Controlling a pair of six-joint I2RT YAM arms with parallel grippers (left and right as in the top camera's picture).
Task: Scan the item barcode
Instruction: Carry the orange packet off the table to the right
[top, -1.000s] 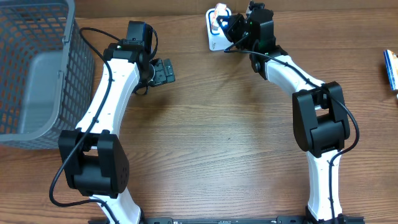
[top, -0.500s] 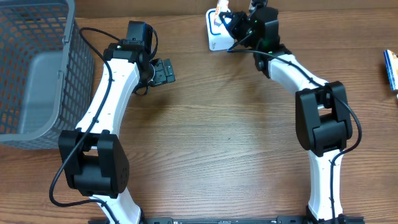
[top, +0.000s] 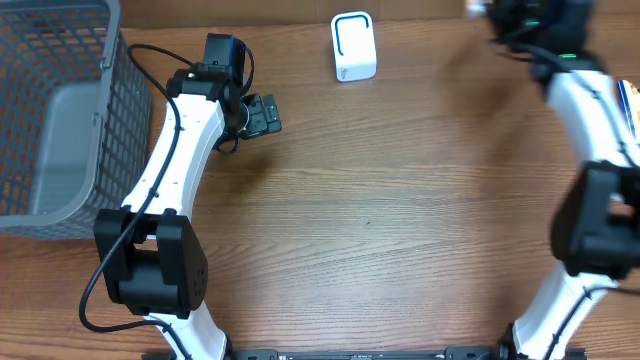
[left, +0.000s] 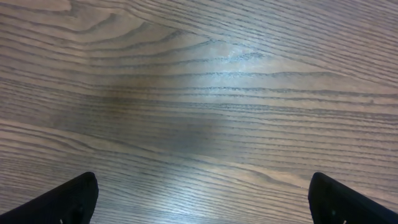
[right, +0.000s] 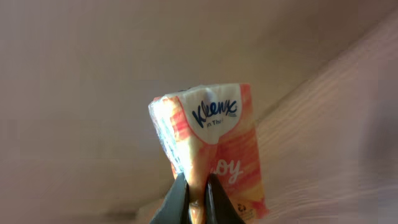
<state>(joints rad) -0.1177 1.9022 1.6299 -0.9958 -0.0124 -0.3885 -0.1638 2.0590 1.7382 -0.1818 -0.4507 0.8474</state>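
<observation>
Swung right gripper (right: 196, 185), with pinched orange-and-white Kleenex tissue packet (right: 214, 146), off white blue-trimmed scanner box (top: 353, 46) to far back-right, uncovering it.

Wooden table (top: 380, 220) with grey mesh basket (top: 30, 60) at left, white scanner (top: 353, 47) near far edge

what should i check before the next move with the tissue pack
1. Tissue pack pinched in the right gripper: ok, jaws shut on its lower edge.
2. Barcode turned toward the scanner: cannot tell, only the logo side shows.
3. Pack lined up over the scanner: not ok, the right gripper is well off to the scanner's right.
4. Scanner uncovered: ok, nothing on or against it.
5. Left gripper out of the way: ok, open, empty, over bare table.
</observation>
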